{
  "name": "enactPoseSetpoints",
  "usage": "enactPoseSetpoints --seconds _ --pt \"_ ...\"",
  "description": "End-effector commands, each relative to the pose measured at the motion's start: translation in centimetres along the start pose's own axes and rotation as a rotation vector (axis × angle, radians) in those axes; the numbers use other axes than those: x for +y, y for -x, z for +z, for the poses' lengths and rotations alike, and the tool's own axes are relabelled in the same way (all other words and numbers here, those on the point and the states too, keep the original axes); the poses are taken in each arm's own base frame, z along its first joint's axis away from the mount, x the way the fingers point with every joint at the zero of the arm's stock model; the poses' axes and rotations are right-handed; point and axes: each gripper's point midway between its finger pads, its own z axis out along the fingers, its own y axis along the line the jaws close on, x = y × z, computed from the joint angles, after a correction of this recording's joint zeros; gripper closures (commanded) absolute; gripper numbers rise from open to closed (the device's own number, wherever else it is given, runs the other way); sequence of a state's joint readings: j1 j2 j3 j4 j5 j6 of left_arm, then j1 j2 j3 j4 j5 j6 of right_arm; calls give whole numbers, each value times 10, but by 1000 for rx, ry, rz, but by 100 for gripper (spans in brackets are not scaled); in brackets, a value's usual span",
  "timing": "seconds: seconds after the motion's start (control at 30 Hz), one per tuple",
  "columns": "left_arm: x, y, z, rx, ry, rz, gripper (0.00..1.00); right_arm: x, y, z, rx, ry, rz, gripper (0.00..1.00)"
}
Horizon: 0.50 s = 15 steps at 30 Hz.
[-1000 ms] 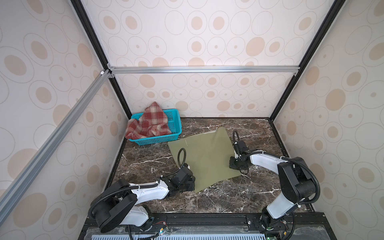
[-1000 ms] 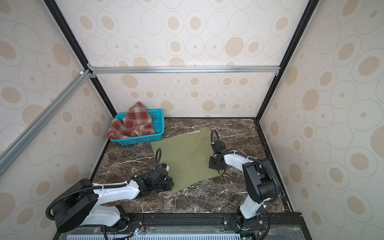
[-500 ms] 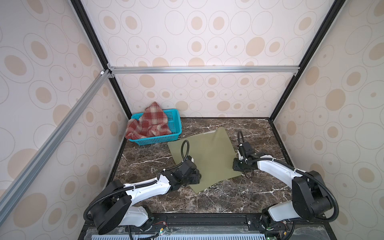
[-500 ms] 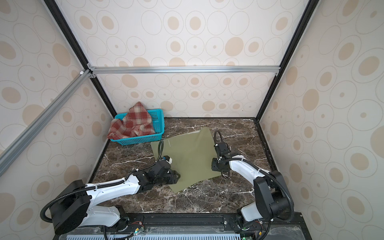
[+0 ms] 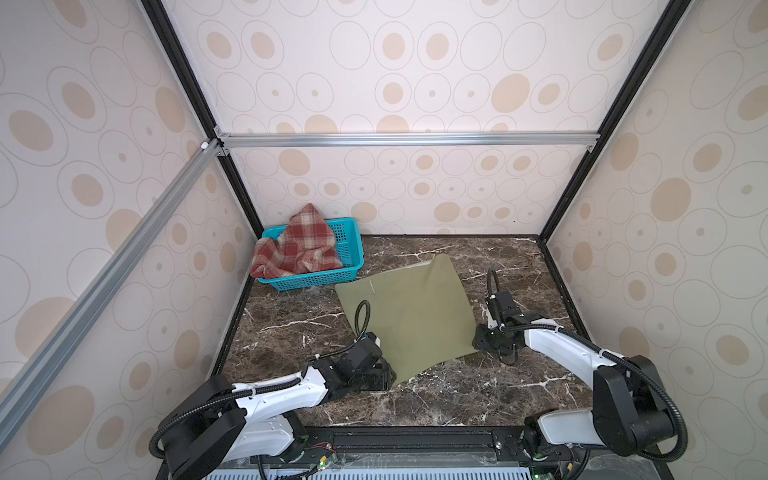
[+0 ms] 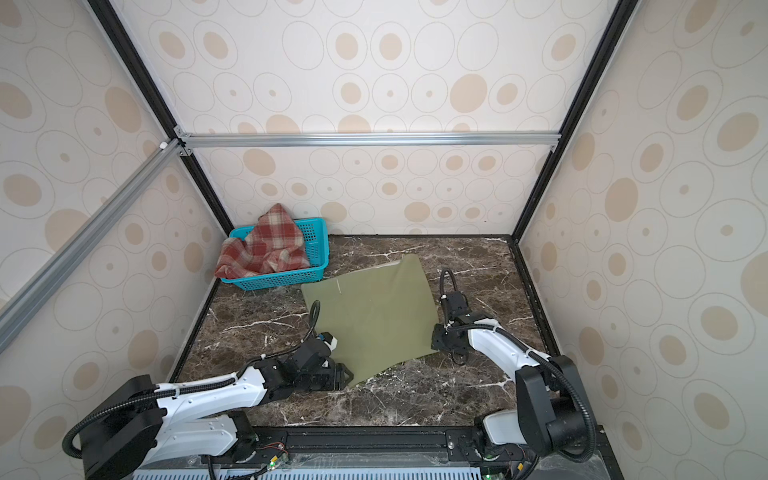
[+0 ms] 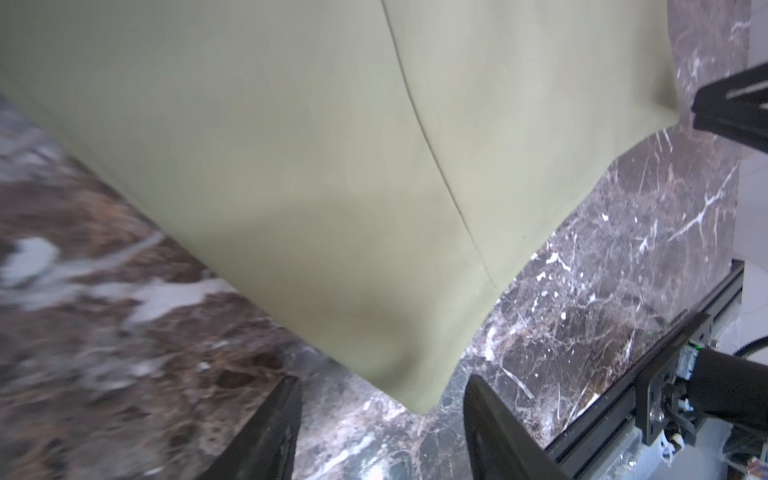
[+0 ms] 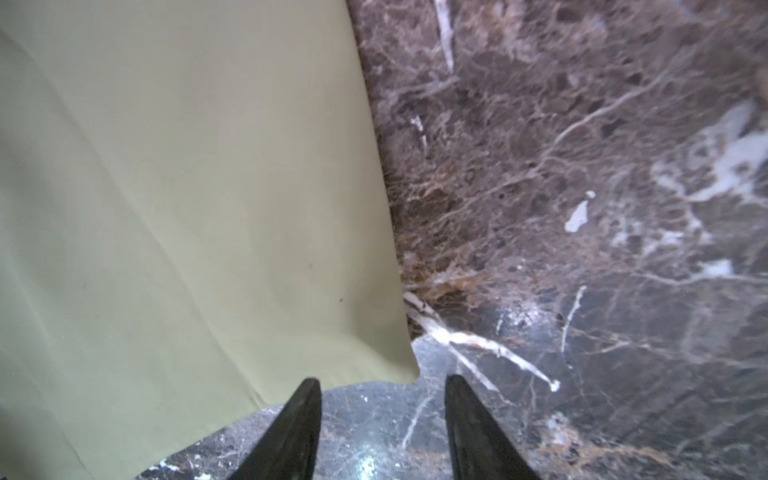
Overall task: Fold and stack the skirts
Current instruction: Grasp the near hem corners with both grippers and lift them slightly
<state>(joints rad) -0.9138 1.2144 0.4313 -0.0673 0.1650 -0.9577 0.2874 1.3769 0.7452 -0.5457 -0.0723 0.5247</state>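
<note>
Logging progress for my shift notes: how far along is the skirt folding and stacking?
Done: the olive-green skirt lies spread flat on the table, not yet folded. In hand: nothing is gripped; the left hand and right hand sit open at its near corners. Left: folding it, taking the plaid skirt out of the basket, folding that, and stacking both.

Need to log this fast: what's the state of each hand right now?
Left hand: open, holding nothing; green skirt corner lies just ahead.
Right hand: open, holding nothing.
</note>
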Motion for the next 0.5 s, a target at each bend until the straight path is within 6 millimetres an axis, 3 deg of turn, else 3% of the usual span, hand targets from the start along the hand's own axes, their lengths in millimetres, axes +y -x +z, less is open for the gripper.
enactPoseSetpoints --seconds 0.0,0.47 --pt "-12 -5 6 11 -45 -23 38 4 2 2 12 15 3 49" --pt "-9 -14 22 53 -5 -22 63 7 -2 8 24 38 0 44"
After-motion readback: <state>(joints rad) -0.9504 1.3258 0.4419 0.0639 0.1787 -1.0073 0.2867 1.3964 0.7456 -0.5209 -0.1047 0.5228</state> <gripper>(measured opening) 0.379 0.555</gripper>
